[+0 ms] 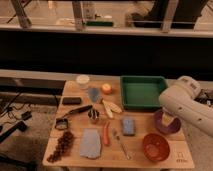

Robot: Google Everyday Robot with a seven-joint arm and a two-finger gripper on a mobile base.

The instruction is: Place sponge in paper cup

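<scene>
Middle: sponge (128, 126) flat on table (182, 150), untouched, free for a grasp from above. Just right: gripper (167, 120) over purple bowl (175, 129), jaws mostly open, holding nothing, presumably readied for pickup. Farthest, back left: paper cup (83, 80) upright, mouth up to receive.

Sponge (128, 126) mid-table (145, 131), paper cup (83, 80) behind-left, hand (167, 120) over right bowl (175, 129)
</scene>
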